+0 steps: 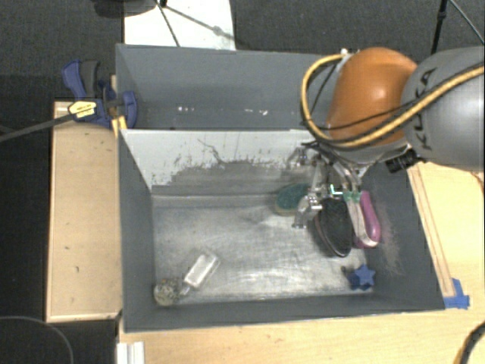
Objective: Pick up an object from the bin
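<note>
We cannot tell whether the jaws are apart or together. They hang low in the right half of the grey bin, toward its far wall, beneath the arm's orange cover. Just left of them lies a teal round thing. Just on their near side lies a black oval thing, with a pink-handled thing along its right edge. By the near wall sits a small blue star-shaped piece. Well apart, in the near left corner, lie a clear vial and a greyish ball.
</note>
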{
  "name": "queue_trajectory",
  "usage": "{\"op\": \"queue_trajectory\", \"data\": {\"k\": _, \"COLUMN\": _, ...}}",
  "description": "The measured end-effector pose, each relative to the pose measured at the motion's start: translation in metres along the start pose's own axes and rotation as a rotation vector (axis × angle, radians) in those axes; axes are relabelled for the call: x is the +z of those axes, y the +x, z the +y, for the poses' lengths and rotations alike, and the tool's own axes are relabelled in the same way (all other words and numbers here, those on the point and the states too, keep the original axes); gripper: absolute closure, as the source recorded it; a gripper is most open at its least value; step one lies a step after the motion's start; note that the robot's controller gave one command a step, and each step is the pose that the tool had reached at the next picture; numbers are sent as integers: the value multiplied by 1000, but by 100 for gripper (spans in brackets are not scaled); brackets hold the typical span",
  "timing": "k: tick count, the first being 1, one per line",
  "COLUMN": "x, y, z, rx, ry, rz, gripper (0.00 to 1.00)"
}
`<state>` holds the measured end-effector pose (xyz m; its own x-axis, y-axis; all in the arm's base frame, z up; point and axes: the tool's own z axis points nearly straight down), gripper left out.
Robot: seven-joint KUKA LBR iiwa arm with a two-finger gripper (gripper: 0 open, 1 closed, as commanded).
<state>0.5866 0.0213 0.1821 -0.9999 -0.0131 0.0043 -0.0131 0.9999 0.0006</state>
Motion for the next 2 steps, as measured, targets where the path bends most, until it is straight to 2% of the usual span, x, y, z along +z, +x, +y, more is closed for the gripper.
{"op": "queue_trajectory", "data": {"k": 1, "x": 88, "y": 27, "z": -74, "rx": 173, "ry": -6, "rz": -15, "gripper": 0}}
{"op": "queue_trajectory", "data": {"k": 2, "x": 87, "y": 67, "z": -117, "rx": 395, "ry": -5, "rz": -2, "gripper": 0}}
